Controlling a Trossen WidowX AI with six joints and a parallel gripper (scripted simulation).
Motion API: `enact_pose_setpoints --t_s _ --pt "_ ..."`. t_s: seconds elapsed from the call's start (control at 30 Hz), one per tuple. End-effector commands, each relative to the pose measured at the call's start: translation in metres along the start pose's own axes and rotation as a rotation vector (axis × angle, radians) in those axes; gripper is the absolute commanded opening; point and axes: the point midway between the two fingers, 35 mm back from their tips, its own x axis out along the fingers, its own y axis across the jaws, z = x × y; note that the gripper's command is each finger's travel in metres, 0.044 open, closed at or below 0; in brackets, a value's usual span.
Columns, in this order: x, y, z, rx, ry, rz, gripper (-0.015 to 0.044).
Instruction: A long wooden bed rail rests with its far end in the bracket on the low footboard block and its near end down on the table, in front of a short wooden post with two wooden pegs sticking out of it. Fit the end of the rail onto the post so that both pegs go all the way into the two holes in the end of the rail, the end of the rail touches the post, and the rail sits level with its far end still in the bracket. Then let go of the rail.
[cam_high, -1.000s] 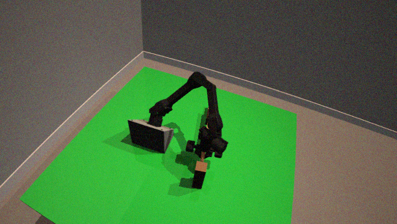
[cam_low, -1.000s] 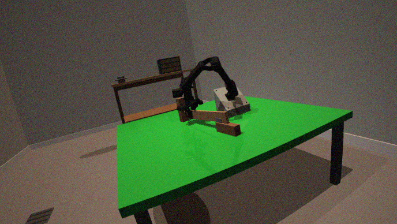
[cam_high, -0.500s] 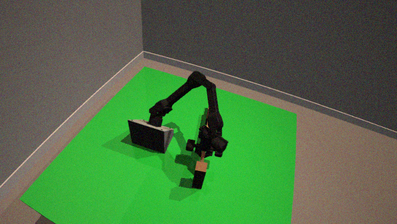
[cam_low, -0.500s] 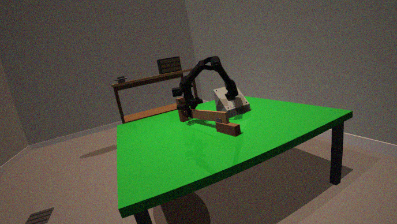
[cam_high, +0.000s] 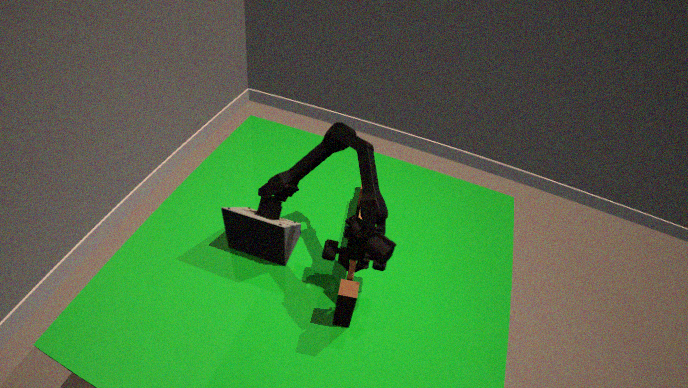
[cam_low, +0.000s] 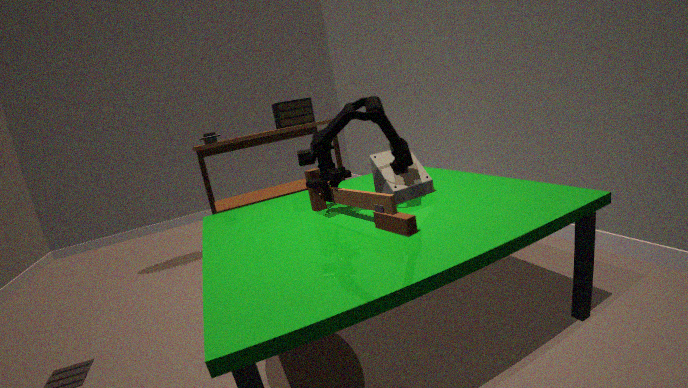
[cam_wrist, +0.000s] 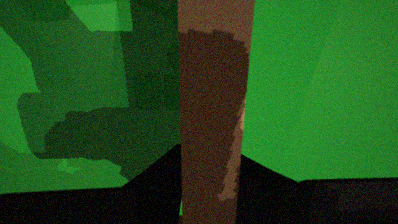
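The wooden rail (cam_high: 352, 271) (cam_low: 362, 199) (cam_wrist: 212, 90) is held off the table and looks roughly level in the exterior view. Its far end sits at the bracket (cam_low: 380, 209) on the low footboard block (cam_low: 392, 223). My gripper (cam_high: 352, 264) (cam_low: 326, 196) (cam_wrist: 198, 151) is shut on the rail close to its post end, one finger on each side. The short wooden post (cam_high: 349, 288) (cam_low: 316, 204) stands upright just beyond the gripper, in line with the rail. The pegs, the holes and any gap between rail end and post are hidden or too small to tell.
The arm's pale wedge-shaped base (cam_high: 292, 231) (cam_low: 417, 189) stands on the green table top (cam_high: 430, 320) (cam_low: 280, 280), to one side of the rail. A wooden shelf (cam_low: 260, 137) stands on the floor behind the table. The arm arches above the rail.
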Motion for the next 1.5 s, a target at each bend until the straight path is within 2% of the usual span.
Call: enact_pose_setpoints --t_s 0.0,1.47 --pt "-0.0050 -0.0012 -0.0009 0.000 -0.002 -0.010 0.0000" --pt "-0.0087 -0.0003 -0.0009 0.000 -0.002 -0.010 0.0000"
